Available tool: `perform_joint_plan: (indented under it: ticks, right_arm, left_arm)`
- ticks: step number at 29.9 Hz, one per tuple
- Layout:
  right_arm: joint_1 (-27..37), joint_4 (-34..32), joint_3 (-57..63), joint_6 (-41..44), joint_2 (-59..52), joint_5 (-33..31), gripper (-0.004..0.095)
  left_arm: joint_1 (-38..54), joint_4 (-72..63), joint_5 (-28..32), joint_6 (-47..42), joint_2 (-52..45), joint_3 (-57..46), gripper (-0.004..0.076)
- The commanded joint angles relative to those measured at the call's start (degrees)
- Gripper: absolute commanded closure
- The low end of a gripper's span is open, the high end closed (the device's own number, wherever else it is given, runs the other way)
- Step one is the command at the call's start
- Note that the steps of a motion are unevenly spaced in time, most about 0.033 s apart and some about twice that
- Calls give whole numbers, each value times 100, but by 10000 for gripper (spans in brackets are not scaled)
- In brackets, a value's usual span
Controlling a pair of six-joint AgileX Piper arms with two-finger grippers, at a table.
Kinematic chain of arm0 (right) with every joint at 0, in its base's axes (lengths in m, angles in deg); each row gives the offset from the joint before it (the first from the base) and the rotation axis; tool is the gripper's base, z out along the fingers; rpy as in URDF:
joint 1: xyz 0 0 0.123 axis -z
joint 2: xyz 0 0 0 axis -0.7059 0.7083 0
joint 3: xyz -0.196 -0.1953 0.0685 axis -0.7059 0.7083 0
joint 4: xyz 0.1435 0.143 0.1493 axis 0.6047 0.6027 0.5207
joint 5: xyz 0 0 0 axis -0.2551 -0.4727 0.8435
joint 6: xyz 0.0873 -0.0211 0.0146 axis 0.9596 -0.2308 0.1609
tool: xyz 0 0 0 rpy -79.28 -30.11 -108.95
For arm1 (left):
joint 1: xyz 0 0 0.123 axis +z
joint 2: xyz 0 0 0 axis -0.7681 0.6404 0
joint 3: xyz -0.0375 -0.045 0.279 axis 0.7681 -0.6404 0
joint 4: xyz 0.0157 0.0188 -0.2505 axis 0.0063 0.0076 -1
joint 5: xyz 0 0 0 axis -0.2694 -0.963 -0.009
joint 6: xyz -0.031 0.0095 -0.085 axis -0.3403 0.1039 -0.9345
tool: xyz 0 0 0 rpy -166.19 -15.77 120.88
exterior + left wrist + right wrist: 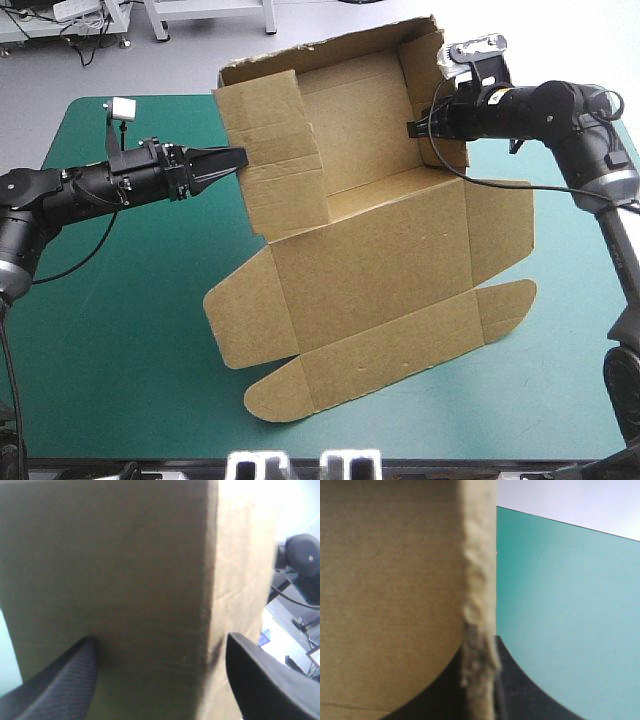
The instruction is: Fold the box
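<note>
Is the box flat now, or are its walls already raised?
Partly raised: the box has rear walls upright, front flaps flat on the table.

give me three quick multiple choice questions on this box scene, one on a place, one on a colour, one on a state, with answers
1. Where does the right gripper hold the box?
A) a rounded flap lying flat
B) the raised right-hand wall
C) the far wall's top edge

2. What colour is the table cover?
A) red
B) white
C) teal-green

3. How are the left gripper's fingers?
A) open
B) shut on the box
C) out of view

Answers:
1 B: its wrist view shows board pinched between its fingers.
2 C: seen all round the box.
3 A: they stand apart in its wrist view.
</note>
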Motion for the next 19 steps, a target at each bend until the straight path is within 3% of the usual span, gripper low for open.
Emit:
perform_joint_plan:
  ticks: [1,5,19]
  right_arm:
    - [-73,-93,-211,397,-242,420,931]
    - [-126,-180,-211,536,-242,468,931]
    - [-976,-815,-211,1307,127,857,931]
  left_arm:
    - [-39,-385,-420,3,-191,156,202]
    - [-39,-270,-338,3,-191,156,202]
    - [-395,1630,1512,-940,-191,486,208]
